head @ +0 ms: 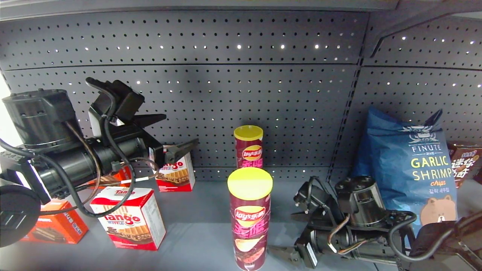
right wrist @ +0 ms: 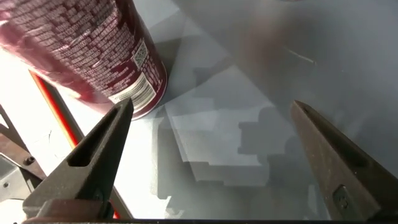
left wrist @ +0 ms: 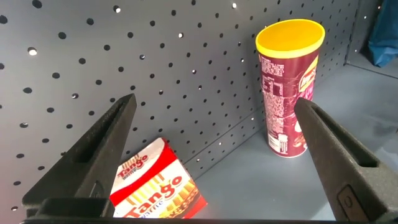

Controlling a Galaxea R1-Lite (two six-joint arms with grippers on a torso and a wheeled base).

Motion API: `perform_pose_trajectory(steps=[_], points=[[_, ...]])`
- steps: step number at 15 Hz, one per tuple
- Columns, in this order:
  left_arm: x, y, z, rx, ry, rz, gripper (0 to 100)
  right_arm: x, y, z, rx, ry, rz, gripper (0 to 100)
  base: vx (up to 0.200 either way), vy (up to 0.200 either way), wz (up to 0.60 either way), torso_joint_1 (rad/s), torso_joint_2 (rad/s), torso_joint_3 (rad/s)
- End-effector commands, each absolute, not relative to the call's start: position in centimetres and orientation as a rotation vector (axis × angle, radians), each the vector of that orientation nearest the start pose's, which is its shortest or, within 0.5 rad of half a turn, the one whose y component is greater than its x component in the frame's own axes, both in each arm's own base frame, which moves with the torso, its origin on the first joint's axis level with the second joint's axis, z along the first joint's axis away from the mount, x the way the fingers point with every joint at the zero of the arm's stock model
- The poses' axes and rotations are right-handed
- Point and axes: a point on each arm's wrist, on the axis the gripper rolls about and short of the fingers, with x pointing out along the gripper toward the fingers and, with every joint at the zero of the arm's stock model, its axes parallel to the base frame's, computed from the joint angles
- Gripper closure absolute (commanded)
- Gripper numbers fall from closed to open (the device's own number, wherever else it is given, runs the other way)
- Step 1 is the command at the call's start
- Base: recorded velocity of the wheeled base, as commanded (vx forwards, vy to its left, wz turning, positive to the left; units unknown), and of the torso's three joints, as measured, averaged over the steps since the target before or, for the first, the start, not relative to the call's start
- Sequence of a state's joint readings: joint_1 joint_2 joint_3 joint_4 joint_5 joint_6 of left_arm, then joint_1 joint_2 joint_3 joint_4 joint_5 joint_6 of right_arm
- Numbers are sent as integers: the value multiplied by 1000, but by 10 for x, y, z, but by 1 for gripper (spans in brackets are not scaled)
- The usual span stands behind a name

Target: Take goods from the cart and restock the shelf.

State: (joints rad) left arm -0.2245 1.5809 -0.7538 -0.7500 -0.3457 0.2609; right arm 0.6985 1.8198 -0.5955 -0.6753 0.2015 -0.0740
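Two maroon chip cans with yellow lids stand upright on the grey shelf (head: pixel 199 226), one at the front (head: pixel 250 218) and one by the pegboard (head: pixel 248 146). My left gripper (head: pixel 181 128) hangs open above the back-left wafer box (head: pixel 177 173), with nothing between its fingers. In the left wrist view the gripper (left wrist: pixel 214 102) faces the pegboard, with the back can (left wrist: pixel 289 93) to one side and the wafer box (left wrist: pixel 158 186) below. My right gripper (head: pixel 280 231) lies low just right of the front can, open and holding nothing. In the right wrist view the gripper (right wrist: pixel 212 107) has the can's base (right wrist: pixel 93 50) beside one finger.
A red-and-white wafer box (head: pixel 130 216) and an orange box (head: pixel 56 226) sit front left. A blue chip bag (head: pixel 410 165) leans at the right, with a brown pack (head: pixel 465 162) behind it. Bare shelf lies between the wafer boxes and the cans.
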Motion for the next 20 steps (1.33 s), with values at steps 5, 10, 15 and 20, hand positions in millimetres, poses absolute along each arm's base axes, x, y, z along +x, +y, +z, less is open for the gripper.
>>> perform_pose_trajectory(steps=[5,10,15,20], points=[[231,-59,241,245,-98,-552,0,181,125,181,-132,217,700,0,0,0,0,0,0,0],[138,-16,230,217,-152,-398,0,106,28,169,-78,100,301,0,0,0,0,0,0,0],[47,-7,159,134,-98,-261,0,35,4,133,-72,95,86,0,0,0,0,0,0,0],[-16,-2,106,132,14,-175,0,-18,-1,97,-63,58,-136,0,0,0,0,0,0,0]])
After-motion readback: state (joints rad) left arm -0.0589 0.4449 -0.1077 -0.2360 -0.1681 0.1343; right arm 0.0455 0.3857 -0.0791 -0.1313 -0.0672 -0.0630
